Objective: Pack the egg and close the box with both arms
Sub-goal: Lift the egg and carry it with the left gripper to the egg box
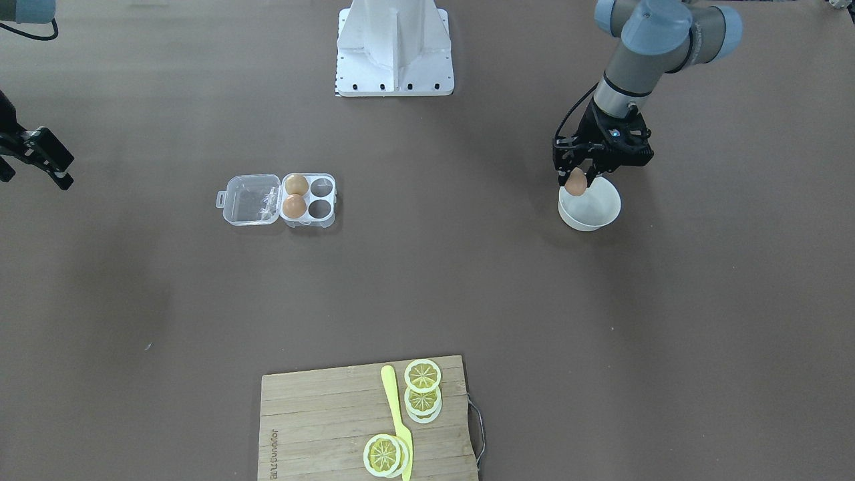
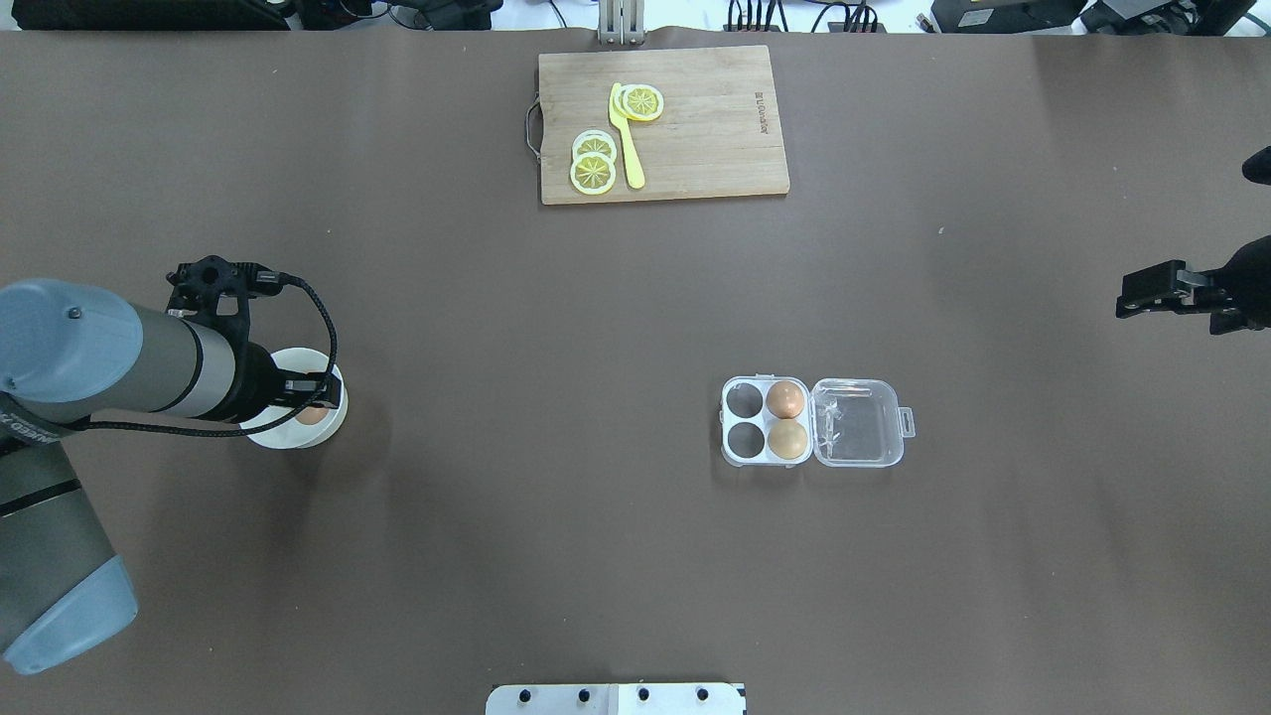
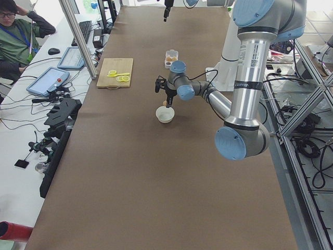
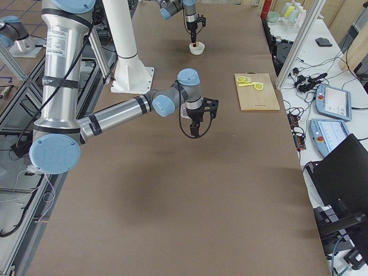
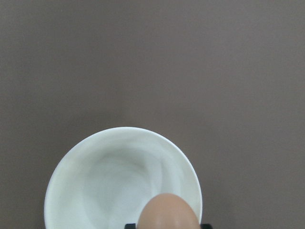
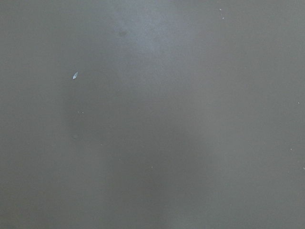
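My left gripper (image 1: 576, 184) is shut on a tan egg (image 1: 576, 182) and holds it just over the rim of a round white bowl (image 1: 598, 214). In the left wrist view the egg (image 5: 167, 212) sits at the bottom edge over the bowl (image 5: 95, 181), which holds nothing else. The clear box (image 1: 277, 199) lies open in mid-table, lid flat. Two eggs (image 2: 785, 399) fill the cells nearest the lid; the other two cells (image 2: 743, 418) are bare. My right gripper (image 1: 35, 177) is open and empty, far from the box at the table's side.
A wooden cutting board (image 2: 715, 129) with lemon slices (image 2: 594, 164) and a yellow knife (image 2: 626, 139) lies at the far edge. The robot's white base (image 1: 394, 53) stands at the near edge. The right wrist view shows only bare brown table.
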Controlling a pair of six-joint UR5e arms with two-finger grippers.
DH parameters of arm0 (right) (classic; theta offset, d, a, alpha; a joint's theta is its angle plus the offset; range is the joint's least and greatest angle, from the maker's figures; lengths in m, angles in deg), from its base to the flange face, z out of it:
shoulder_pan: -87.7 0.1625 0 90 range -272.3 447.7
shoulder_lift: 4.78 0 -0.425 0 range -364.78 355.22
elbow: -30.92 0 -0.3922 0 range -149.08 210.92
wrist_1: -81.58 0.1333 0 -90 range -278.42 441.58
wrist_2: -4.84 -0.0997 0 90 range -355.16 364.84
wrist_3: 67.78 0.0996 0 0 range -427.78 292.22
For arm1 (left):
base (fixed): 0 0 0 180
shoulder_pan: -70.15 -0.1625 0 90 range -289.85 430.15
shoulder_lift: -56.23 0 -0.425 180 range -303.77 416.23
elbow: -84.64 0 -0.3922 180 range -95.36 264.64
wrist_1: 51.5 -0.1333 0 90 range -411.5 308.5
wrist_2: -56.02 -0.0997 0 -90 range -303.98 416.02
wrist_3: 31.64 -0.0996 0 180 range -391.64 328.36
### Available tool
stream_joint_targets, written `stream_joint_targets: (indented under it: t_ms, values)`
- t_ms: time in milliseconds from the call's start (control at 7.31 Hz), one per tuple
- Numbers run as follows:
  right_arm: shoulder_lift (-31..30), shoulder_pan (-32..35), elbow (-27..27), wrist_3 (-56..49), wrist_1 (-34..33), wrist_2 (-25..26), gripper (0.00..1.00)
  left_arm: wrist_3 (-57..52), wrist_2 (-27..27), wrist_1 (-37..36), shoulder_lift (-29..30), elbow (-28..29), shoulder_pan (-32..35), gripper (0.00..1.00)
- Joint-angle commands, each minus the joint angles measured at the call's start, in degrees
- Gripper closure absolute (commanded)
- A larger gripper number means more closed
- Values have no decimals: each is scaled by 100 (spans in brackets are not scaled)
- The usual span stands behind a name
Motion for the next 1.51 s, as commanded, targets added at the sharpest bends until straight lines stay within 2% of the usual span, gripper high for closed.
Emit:
stream_joint_targets:
  t_ms: [0, 274, 411, 684, 958, 1232, 1368]
  values:
    - [0, -17, -2, -14, 111, 15, 1, 25, 0, 308, 417, 177, -61, 100]
    - [70, -35, -11, -14, 112, 15, 1, -1, 9, 1885, 1041, 1306, -306, 100]
    - [79, -44, -20, -22, 112, 15, 1, -10, 9, 2328, 1348, 1530, -464, 100]
    - [79, -44, -20, -22, 112, -2, 1, -271, 0, 2359, 2068, 1567, -719, 100]
    - [79, -53, -20, -118, 112, -20, 1, -1253, 9, 2498, 2308, 1716, -791, 100]
    - [114, -61, -46, -119, 104, -64, 0, -1916, 9, 3094, 2658, 2075, -800, 100]
    - [114, -62, -55, -119, 104, -64, 0, -1917, -17, 3741, 2843, 2573, -895, 100]
